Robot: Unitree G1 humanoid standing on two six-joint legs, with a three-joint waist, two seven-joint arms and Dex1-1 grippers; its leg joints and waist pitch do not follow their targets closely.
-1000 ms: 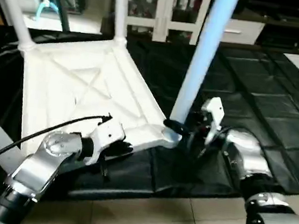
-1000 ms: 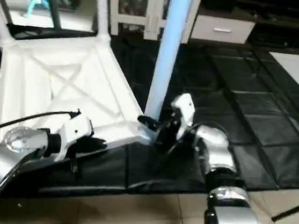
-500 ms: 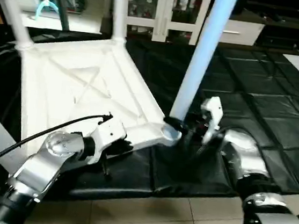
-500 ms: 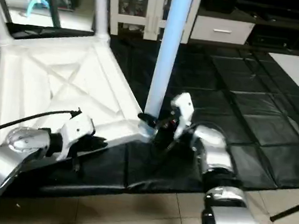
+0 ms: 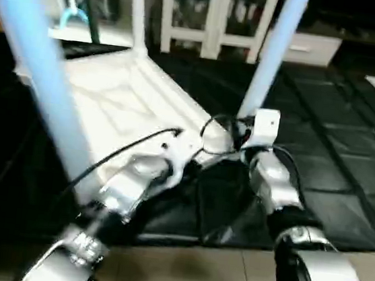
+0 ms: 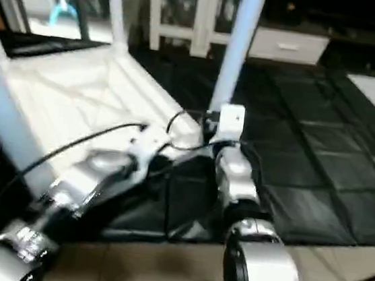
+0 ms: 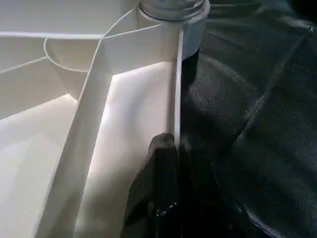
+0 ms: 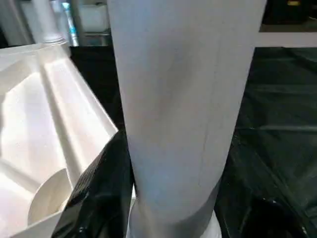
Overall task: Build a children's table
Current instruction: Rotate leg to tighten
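Right gripper closed around the base of the upright leg, one black finger against its side, just above the corner socket. Left gripper pinched shut on the thin rim of the table top, a short way back from that same corner. Top lying underside up on the black mat, ribs showing, with further legs standing from its other corners: one at the far corner, one looming close on the left. White cabinet behind, well apart from the work. Seating of the held leg in its socket impossible to judge from here. Likely trouble: a leg only part-way home, tipping or popping out once let go. A sideways pull from the right arm could lever the socket and drag the light top across the slick mat. The left pinch, on so narrow an edge, could slip off and leave the top free to lift.
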